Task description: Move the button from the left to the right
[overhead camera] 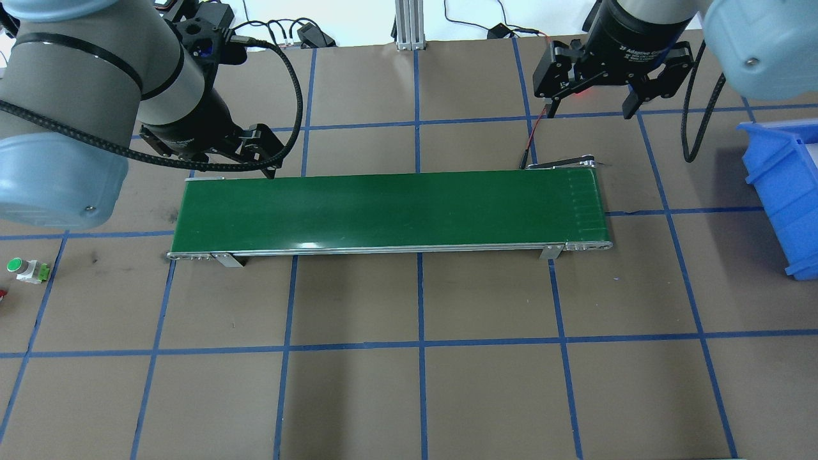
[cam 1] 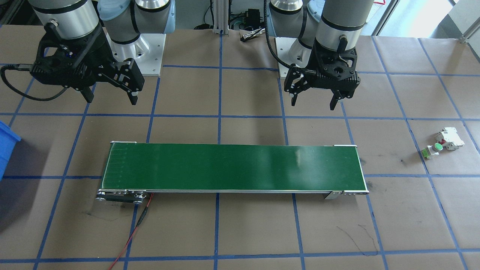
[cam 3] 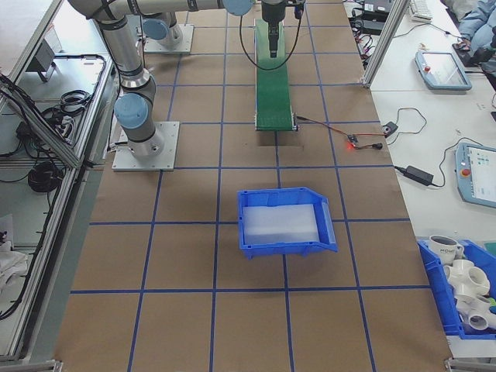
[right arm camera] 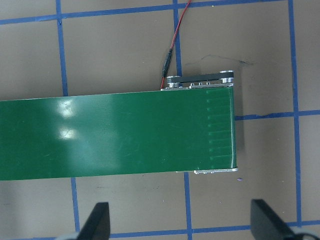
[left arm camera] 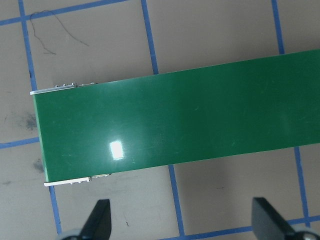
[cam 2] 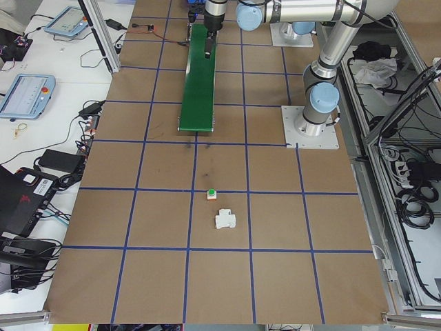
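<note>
The button (cam 1: 436,146), a green round cap on a white base, lies on the brown table at the robot's far left, also seen in the overhead view (overhead camera: 16,264) and the exterior left view (cam 2: 212,193). My left gripper (cam 1: 313,102) hangs open and empty above the left end of the green conveyor belt (cam 1: 232,167), far from the button. Its wrist view shows the open fingers (left arm camera: 100,220) over that belt end. My right gripper (cam 1: 111,99) is open and empty above the belt's right end (overhead camera: 589,112).
A white breaker block (cam 1: 450,138) with red parts sits just beside the button. A blue bin (overhead camera: 783,185) stands at the table's right side. A red wire (cam 1: 131,232) runs from the conveyor's right end. Blue tape lines grid the table.
</note>
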Controlling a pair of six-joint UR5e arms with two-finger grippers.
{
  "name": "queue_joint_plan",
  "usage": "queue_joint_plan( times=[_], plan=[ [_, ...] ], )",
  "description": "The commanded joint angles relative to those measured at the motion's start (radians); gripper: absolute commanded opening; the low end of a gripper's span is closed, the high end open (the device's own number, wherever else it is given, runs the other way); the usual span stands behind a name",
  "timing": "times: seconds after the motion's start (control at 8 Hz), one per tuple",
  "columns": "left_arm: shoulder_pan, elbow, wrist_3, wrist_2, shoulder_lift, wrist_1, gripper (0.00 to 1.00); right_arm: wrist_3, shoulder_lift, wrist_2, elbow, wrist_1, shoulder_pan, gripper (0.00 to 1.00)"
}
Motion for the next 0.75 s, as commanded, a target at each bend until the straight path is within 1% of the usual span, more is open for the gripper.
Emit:
queue_joint_plan(
  times=[0.0, 0.12, 0.25, 0.38, 0.5, 0.62],
  plan=[
    [0.014, -0.004, 0.014, 0.0, -0.001, -0.001, 1.0, 0.0, -0.009, 0.0, -0.002, 0.0, -0.001, 1.0],
    [0.064, -0.002, 0.073, 0.009, -0.001, -0.003, 1.0, 0.0, -0.009, -0.001, -0.002, 0.0, -0.001, 1.0],
    [0.203, -0.001, 0.15, 0.006, -0.021, -0.004, 1.0, 0.0, -0.009, -0.003, -0.002, 0.0, -0.001, 1.0],
    [0.359, -0.004, 0.179, 0.006, -0.031, -0.012, 1.0, 0.0, -0.009, -0.003, -0.002, -0.001, -0.001, 1.0],
    [0.506, -0.001, 0.339, -0.006, -0.047, -0.001, 1.0, 0.0, -0.009, -0.003, -0.002, -0.001, -0.001, 1.0],
    [0.617, -0.001, 0.483, -0.005, -0.086, 0.0, 1.0, 0.0, -0.009, -0.003, -0.002, -0.001, -0.001, 1.0]
  ],
)
